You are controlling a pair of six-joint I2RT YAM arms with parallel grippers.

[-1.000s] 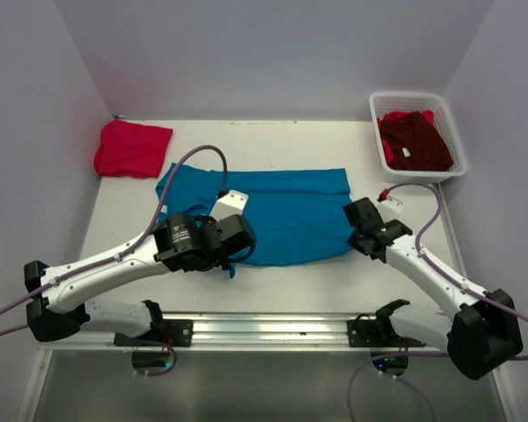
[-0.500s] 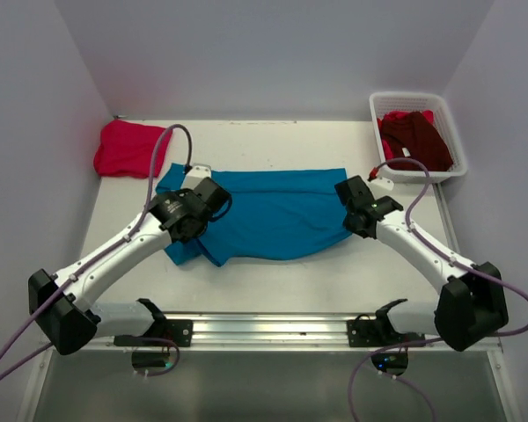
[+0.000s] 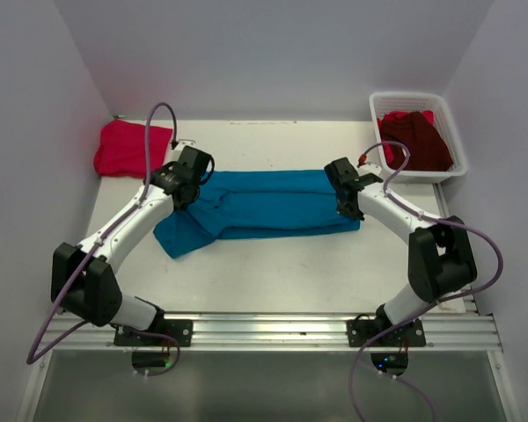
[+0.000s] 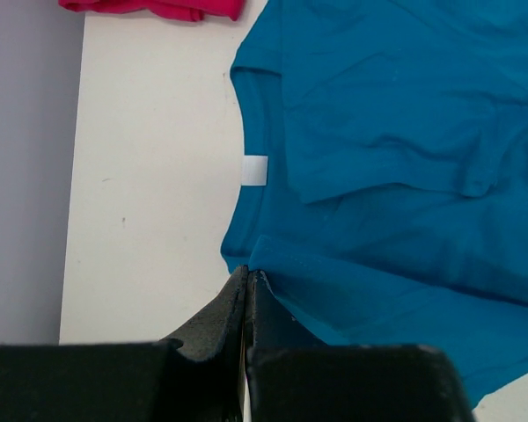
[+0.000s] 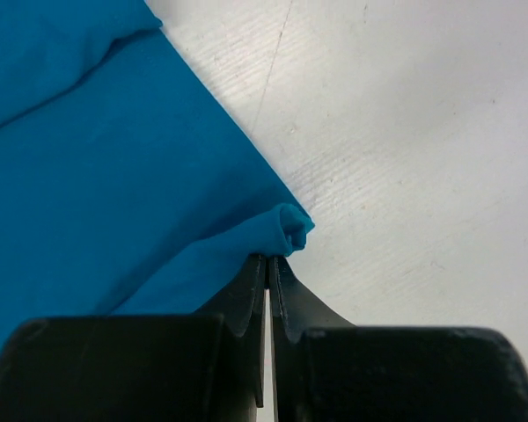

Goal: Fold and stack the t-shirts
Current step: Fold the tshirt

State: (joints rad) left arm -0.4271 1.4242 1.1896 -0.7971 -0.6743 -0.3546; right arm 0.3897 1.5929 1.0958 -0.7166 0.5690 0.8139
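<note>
Teal-blue t-shirt (image 3: 264, 204) lies mid-desk as a long band, left to right, between the two arms. One sleeve (image 3: 180, 237) sticks out at the near-left, not tucked in. Pinkish-red t-shirt (image 3: 128, 148) sits folded at the far-left corner of the desk (image 3: 282, 272). Maroon t-shirt (image 3: 415, 139) is in the basket (image 3: 462, 163) at the far right.

Left tool (image 4: 246, 277): jaws pressed together on a folded edge of the teal cloth, just near of the collar and its white label (image 4: 255, 170). Right tool (image 5: 268, 259): jaws pressed together on the band's end corner, with only a small nub of cloth showing past the tips.

Risks, as I judge them:
- The right pinch is shallow. Any pull along the band could draw the nub out, and that end would drop and the fold would open.
- I cannot tell how many layers the left tool holds. If only the top one, the under layer lags and the collar end creases.
- If the two tools let go or travel unevenly, the band skews and the later stack will not sit square.
- The loose sleeve may get trapped under the next fold and leave a lump.
- The right arm's cable (image 3: 389, 145) loops close to the basket and a swing could nudge it. The left arm works near the pinkish-red t-shirt and could disturb it.
</note>
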